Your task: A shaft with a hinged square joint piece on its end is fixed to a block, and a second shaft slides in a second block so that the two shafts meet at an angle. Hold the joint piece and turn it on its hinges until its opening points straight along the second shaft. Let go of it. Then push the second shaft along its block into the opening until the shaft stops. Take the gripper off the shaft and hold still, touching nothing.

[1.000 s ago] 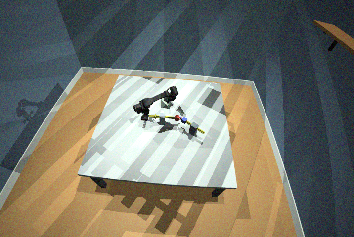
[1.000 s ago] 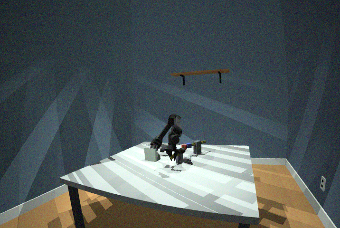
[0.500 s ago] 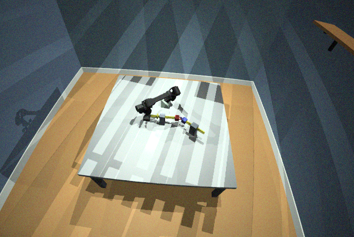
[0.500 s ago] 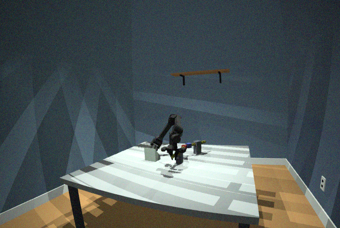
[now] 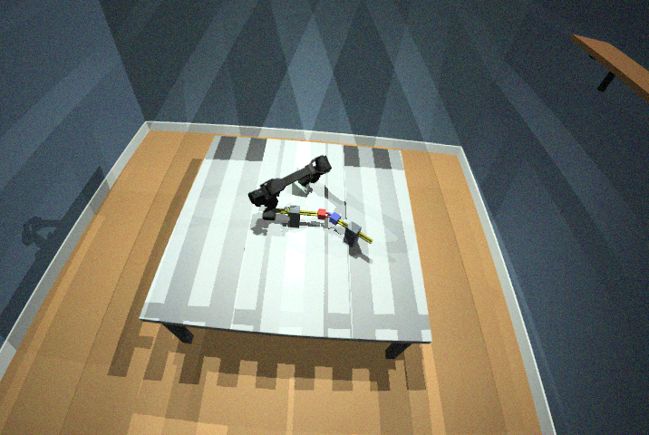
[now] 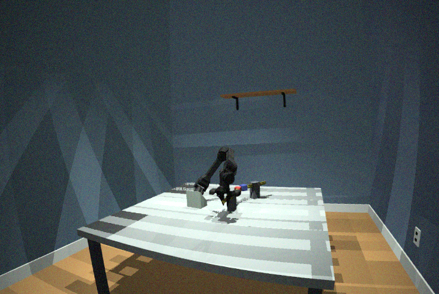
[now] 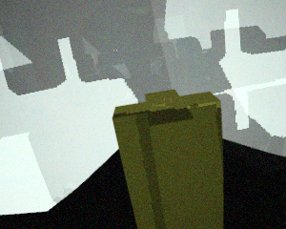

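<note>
The second shaft, yellow (image 5: pixel 309 212) (image 7: pixel 186 167), runs through its grey block (image 5: pixel 295 219) (image 6: pixel 231 204). Its front end meets the red square joint piece (image 5: pixel 322 214) (image 6: pixel 238 188); the tip is not visible there, and how deep it sits cannot be told. The red piece is hinged to the blue piece (image 5: pixel 334 218) (image 6: pixel 243 187) on the first shaft (image 5: pixel 368 238) (image 6: pixel 262 182), held in the other grey block (image 5: pixel 353 234) (image 6: pixel 254 191). The shafts lie at an angle. My gripper (image 5: pixel 269 212) (image 6: pixel 223 198) is shut on the second shaft near its rear end, behind the block.
The blocks stand on a white table (image 5: pixel 284 302) (image 6: pixel 262 239). The arm's pale base (image 5: pixel 300 188) (image 6: pixel 195 199) stands beside the second shaft. A wooden shelf (image 5: pixel 628 69) (image 6: pixel 262 93) hangs on the wall, far from the arm.
</note>
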Robot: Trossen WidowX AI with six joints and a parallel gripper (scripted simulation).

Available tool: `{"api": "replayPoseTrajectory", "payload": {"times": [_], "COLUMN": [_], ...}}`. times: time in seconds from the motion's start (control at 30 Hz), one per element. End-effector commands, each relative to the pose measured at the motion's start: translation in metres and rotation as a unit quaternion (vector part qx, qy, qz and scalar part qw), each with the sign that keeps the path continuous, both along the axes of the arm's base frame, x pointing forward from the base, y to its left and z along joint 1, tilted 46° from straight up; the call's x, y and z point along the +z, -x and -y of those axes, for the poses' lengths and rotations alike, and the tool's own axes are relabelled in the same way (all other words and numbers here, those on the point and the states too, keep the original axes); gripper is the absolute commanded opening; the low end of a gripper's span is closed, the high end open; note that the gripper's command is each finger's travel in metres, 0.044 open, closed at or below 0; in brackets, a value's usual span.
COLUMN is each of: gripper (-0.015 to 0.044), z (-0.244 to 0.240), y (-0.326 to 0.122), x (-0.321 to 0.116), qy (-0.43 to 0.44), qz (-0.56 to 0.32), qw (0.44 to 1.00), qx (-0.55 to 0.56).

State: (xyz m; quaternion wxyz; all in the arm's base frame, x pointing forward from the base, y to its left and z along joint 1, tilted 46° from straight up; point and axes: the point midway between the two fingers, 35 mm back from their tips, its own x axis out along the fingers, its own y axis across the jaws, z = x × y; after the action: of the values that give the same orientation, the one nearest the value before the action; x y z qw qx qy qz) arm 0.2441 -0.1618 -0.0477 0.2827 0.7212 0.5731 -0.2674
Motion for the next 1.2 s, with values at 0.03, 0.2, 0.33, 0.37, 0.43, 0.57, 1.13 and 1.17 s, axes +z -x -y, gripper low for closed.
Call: {"api": "replayPoseTrajectory", "payload": {"times": [0.03, 0.2, 0.33, 0.37, 0.43, 0.57, 1.13, 1.17], "gripper": [0.0, 0.0026, 0.0067, 0.0067, 0.0067, 0.0172, 0.044, 0.044], "z": [-0.0001, -0.0001, -0.0001, -0.0001, -0.0001, -0.0001, -0.0001, -0.0001], "y": [0.0, 0.0, 0.0, 0.0, 0.0, 0.0, 0.0, 0.0], "x": [-0.0001, -0.0001, -0.0001, -0.0001, -0.0001, -0.0001, -0.0001, -0.0001], "qy": [0.0, 0.0, 0.0, 0.0, 0.0, 0.0, 0.0, 0.0], "qz": [-0.001, -0.001, -0.001, -0.001, -0.001, -0.001, -0.001, -0.001], "qw": [1.0, 1.0, 1.0, 1.0, 1.0, 1.0, 1.0, 1.0], "qx": [0.001, 0.001, 0.001, 0.001, 0.001, 0.001, 0.001, 0.001]}}
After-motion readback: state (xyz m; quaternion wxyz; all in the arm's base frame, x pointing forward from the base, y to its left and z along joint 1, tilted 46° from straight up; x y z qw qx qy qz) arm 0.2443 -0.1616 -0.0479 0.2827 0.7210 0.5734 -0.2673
